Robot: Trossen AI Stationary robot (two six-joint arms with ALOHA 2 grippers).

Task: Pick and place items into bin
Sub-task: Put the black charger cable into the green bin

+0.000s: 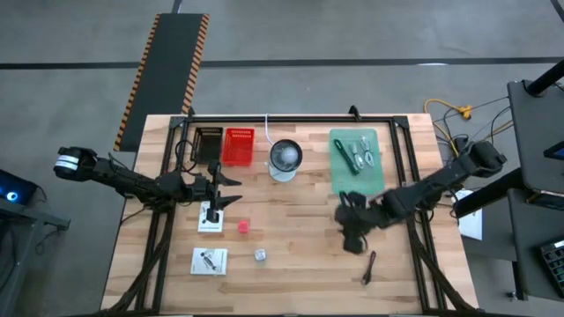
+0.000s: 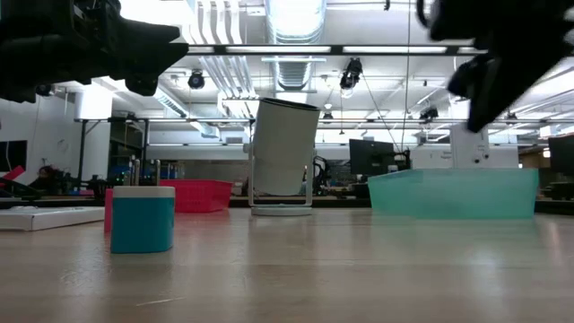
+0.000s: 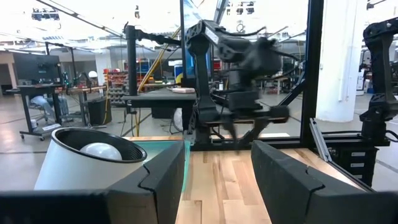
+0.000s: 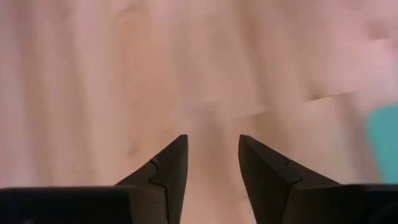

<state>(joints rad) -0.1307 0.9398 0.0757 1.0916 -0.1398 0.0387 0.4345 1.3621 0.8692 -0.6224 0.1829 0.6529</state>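
My left gripper (image 1: 231, 192) hangs open above the wood, just beyond a white card with a dark part (image 1: 210, 217). In its wrist view its fingers (image 3: 217, 180) point level across the table toward the right arm. My right gripper (image 1: 352, 231) is open and points down at bare wood (image 4: 213, 155), with the dark stick (image 1: 368, 267) lying nearer the table's near edge. A tiny red cube (image 1: 242, 226), a tiny silver cube (image 1: 261, 254) and a second white card (image 1: 210, 261) lie flat. Silvery metal pieces (image 1: 359, 155) lie in the green bin (image 1: 339, 172). A dark green strip shows there too.
A red basket (image 1: 238, 146) and a dark basket (image 1: 209, 143) stand near the far edge, with the white lamp (image 1: 285, 158) between them and the green bin. In the low view the lamp (image 2: 282, 157) and the bin (image 2: 453, 193) stand far back. A black frame rims the table.
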